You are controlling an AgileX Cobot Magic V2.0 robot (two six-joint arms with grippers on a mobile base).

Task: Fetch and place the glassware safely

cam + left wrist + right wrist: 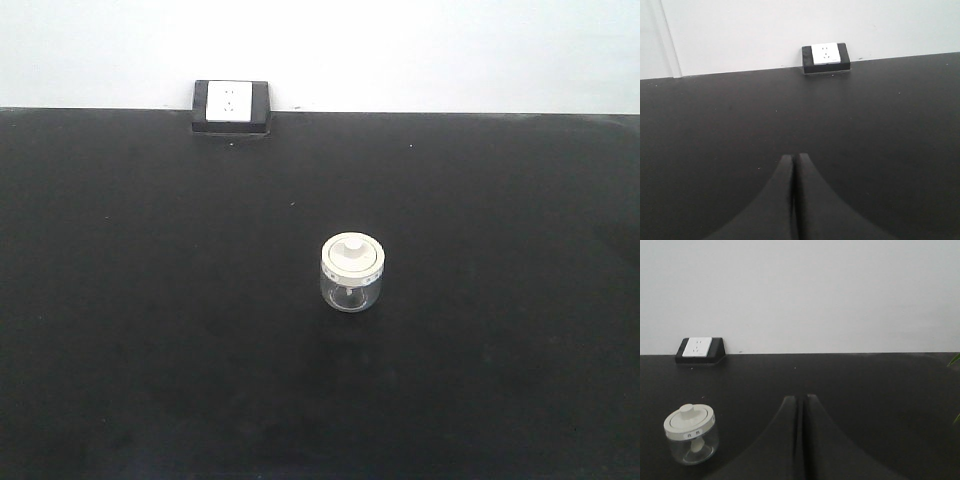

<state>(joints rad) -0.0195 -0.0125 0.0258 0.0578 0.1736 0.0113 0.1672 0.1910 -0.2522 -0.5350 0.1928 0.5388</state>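
Standing upright near the middle of the black table (120, 300): one small glass jar (351, 274), squat, clear-walled, capped by a cream-white lid (352, 256) with a small central knob. Contents: a small whitish, spoon-like thing that I can make out through the wall. Handling, by my judgement: light, rigid, breakable, and smooth enough to slip under a weak pinch; the lid may only sit loose, so the knob is a poor hold. Preferred hold: across the glass body just below the lid, fingers on opposite sides, firm but not hard. My right gripper (801, 399): fingers pressed together, holding nothing, touching nothing, the jar ahead and to its left, near but apart. My left gripper (793, 157): likewise closed and empty, the jar out of its view. Other item: a black-and-white power socket (233, 105) at the table's far edge against the wall, well apart from the jar.
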